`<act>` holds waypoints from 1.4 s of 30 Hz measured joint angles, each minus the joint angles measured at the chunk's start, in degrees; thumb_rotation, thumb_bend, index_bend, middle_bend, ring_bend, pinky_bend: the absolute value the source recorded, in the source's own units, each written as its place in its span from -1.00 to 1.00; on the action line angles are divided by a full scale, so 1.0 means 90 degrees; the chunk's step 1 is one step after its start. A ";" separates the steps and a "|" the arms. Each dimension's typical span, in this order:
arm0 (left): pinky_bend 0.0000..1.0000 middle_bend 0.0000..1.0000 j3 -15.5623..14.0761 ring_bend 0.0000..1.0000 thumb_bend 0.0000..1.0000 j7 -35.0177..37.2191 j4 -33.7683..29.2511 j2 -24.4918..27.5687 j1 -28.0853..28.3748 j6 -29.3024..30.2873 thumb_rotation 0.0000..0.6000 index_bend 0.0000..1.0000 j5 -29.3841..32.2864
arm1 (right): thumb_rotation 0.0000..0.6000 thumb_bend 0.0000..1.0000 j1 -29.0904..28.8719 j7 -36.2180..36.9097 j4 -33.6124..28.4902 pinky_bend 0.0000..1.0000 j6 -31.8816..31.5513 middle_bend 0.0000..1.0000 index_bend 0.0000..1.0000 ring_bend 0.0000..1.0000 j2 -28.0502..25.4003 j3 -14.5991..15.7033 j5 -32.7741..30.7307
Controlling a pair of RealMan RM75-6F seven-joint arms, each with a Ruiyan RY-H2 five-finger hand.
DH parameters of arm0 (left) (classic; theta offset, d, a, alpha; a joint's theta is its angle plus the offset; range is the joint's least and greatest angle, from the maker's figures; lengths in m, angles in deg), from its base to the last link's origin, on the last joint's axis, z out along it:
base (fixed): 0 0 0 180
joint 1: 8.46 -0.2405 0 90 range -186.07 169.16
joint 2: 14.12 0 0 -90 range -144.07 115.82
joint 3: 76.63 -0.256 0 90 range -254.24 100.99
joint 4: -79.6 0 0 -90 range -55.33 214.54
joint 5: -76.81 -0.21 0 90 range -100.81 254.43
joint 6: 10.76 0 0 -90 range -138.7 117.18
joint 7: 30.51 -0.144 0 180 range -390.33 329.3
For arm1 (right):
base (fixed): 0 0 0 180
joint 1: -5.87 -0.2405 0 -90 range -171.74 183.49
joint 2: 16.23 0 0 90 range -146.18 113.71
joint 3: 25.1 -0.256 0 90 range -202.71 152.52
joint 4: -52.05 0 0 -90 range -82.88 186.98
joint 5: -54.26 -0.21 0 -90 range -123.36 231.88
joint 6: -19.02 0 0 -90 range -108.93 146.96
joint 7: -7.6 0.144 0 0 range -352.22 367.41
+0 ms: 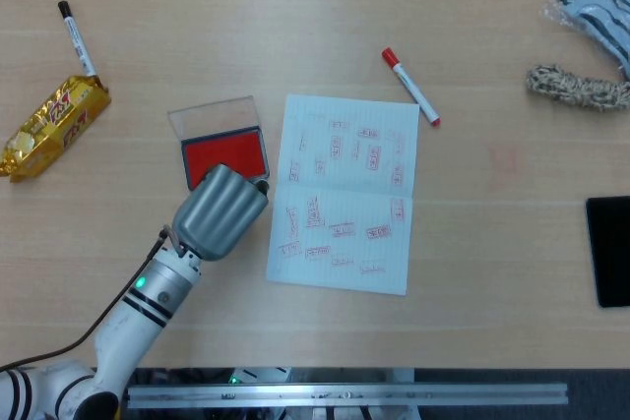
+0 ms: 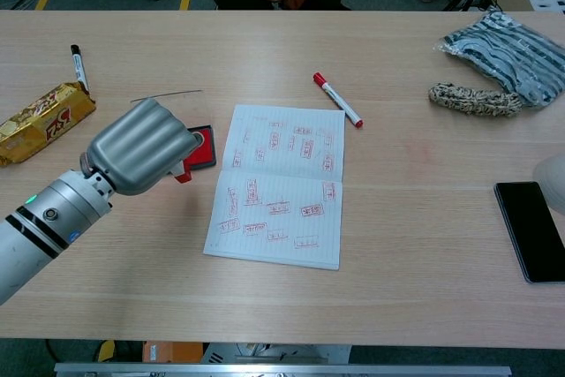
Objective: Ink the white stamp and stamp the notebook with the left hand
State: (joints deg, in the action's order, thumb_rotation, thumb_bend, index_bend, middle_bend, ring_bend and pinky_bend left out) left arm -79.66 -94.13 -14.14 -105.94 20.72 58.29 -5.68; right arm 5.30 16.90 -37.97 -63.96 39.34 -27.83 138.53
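Our left hand [image 1: 219,211] hangs over the near edge of the ink pad [image 1: 224,152], fingers curled round so that only their backs show; in the chest view a small red and white piece pokes out below the hand, which we take to be the stamp [image 2: 184,173], though the fingers hide most of it and we cannot be sure how it is held. The right hand is not in either view. The stamp looks small, light and rigid, best held by its upper body with the printing face pointing down and kept level, since a tilted face would ink unevenly. The pad is a shallow tray with its clear lid folded back behind it, light enough to skid if pressed at an angle, so a straight downward push seems wise. The notebook [image 1: 345,194] lies open just beside the pad, its thin pages already carrying many red marks; it is soft and could shift or crease under a sideways drag. There is bare table [image 1: 295,7] on the near side for the arm to travel, and the red marker [image 1: 410,86] beyond the notebook's far corner is well clear.
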 measured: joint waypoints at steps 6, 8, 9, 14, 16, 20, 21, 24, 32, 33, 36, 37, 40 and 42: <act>1.00 1.00 -0.0130 1.00 -0.46 0.0208 0.0289 -0.0039 -0.0125 -0.0069 1.00 0.09 0.0089 | 1.00 -0.56 -0.0016 -0.0046 -0.0039 -0.11 0.0013 -0.30 -0.33 -0.42 0.0003 0.0008 0.0005; 1.00 1.00 -0.0158 1.00 -0.46 0.0262 0.0424 -0.0089 -0.0166 -0.0082 1.00 0.09 0.0108 | 1.00 -0.56 -0.0021 -0.0062 -0.0053 -0.11 0.0017 -0.30 -0.33 -0.42 0.0000 0.0011 0.0008; 1.00 1.00 -0.0170 1.00 -0.46 0.0310 0.0513 -0.0132 -0.0196 -0.0083 1.00 0.09 0.0120 | 1.00 -0.56 -0.0022 -0.0068 -0.0061 -0.11 0.0016 -0.30 -0.33 -0.42 -0.0004 0.0012 0.0008; 1.00 1.00 -0.0182 1.00 -0.46 0.0477 0.0810 -0.0318 -0.0320 -0.0051 1.00 0.09 0.0171 | 1.00 -0.56 -0.0020 -0.0093 -0.0092 -0.11 0.0005 -0.30 -0.33 -0.42 -0.0017 0.0014 -0.0001; 1.00 1.00 -0.0183 1.00 -0.46 0.0526 0.0928 -0.0396 -0.0365 -0.0034 1.00 0.09 0.0183 | 1.00 -0.56 -0.0020 -0.0104 -0.0103 -0.11 0.0007 -0.30 -0.33 -0.42 -0.0023 0.0016 -0.0003; 1.00 1.00 -0.0150 1.00 -0.46 0.0581 0.1063 -0.0497 -0.0427 -0.0007 1.00 0.03 0.0212 | 1.00 -0.56 -0.0016 -0.0121 -0.0126 -0.11 -0.0015 -0.30 -0.33 -0.42 -0.0034 0.0017 -0.0002; 1.00 1.00 -0.0135 1.00 -0.46 0.0579 0.1056 -0.0497 -0.0438 0.0018 1.00 -0.01 0.0210 | 1.00 -0.56 -0.0014 -0.0126 -0.0133 -0.11 -0.0019 -0.30 -0.33 -0.42 -0.0040 0.0016 -0.0002; 1.00 1.00 -0.0109 1.00 -0.46 0.0547 0.0942 -0.0448 -0.0460 0.0064 1.00 -0.14 0.0212 | 1.00 -0.56 -0.0009 -0.0150 -0.0159 -0.11 -0.0029 -0.30 -0.33 -0.42 -0.0061 0.0011 -0.0018; 1.00 0.97 0.0025 0.98 -0.46 0.0420 0.0093 0.0003 -0.0490 0.0115 1.00 -0.49 0.0409 | 1.00 -0.56 -0.0005 -0.0174 -0.0220 -0.11 -0.0056 -0.30 -0.33 -0.42 -0.0112 -0.0009 -0.0050; 1.00 0.92 0.0066 0.93 -0.46 0.0434 -0.0089 0.0113 -0.0493 0.0118 1.00 -0.55 0.0478 | 1.00 -0.56 -0.0005 -0.0170 -0.0223 -0.11 -0.0053 -0.30 -0.33 -0.42 -0.0121 -0.0013 -0.0062; 1.00 0.67 0.0213 0.69 -0.46 0.0609 -0.0523 0.0397 -0.0515 0.0152 1.00 -0.65 0.0670 | 1.00 -0.56 -0.0014 -0.0166 -0.0233 -0.11 -0.0046 -0.30 -0.33 -0.42 -0.0155 -0.0027 -0.0076; 1.00 0.59 0.0262 0.60 -0.46 0.0714 -0.0614 0.0470 -0.0527 0.0172 1.00 -0.65 0.0723 | 1.00 -0.56 -0.0018 -0.0161 -0.0236 -0.11 -0.0043 -0.30 -0.33 -0.42 -0.0161 -0.0029 -0.0074; 0.99 0.40 0.0424 0.40 -0.46 0.1186 -0.0854 0.0719 -0.0585 0.0259 1.00 -0.65 0.0880 | 1.00 -0.56 -0.0036 -0.0148 -0.0252 -0.13 -0.0009 -0.30 -0.33 -0.42 -0.0182 -0.0024 -0.0062; 0.93 0.28 0.0535 0.31 -0.46 0.1598 -0.0979 0.0884 -0.0647 0.0343 1.00 -0.65 0.0968 | 1.00 -0.56 -0.0050 -0.0149 -0.0268 -0.14 0.0017 -0.30 -0.33 -0.42 -0.0187 -0.0012 -0.0040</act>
State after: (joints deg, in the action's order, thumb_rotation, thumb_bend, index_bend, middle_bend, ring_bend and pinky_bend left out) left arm -74.84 -79.75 -22.95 -97.99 14.90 61.38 3.03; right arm 4.85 15.56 -40.39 -63.81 37.66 -27.93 138.17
